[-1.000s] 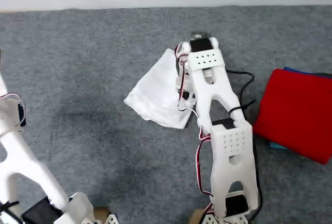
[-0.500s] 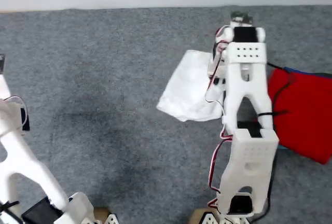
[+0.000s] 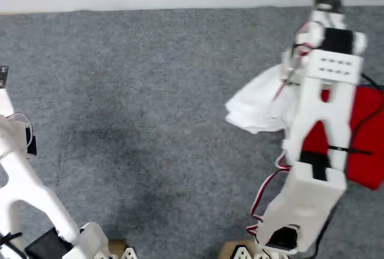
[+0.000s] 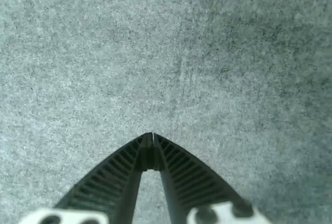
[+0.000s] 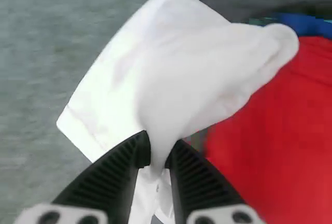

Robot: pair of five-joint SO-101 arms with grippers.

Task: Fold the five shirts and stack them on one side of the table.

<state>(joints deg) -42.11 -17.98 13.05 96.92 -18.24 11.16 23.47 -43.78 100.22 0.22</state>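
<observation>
A folded white shirt (image 3: 259,106) hangs lifted off the grey table, pinched by my right gripper (image 5: 157,157), which is shut on its cloth (image 5: 171,79). It hangs at the left edge of the folded red shirt (image 3: 365,136) at the table's right side, partly over it; the same red shirt (image 5: 264,146) lies under the white one, with a blue shirt (image 5: 301,24) peeking out beneath. The right arm (image 3: 324,97) covers much of the stack. My left gripper (image 4: 153,140) is shut on nothing above bare grey table.
The grey felt table (image 3: 132,91) spreads wide to the left and middle. The left arm's white links (image 3: 24,187) stand at the near left corner. A pale wall runs along the table's far edge.
The right arm has swung to the right, carrying the white shirt from the table's middle to the red stack's edge. The left arm has moved only slightly.
</observation>
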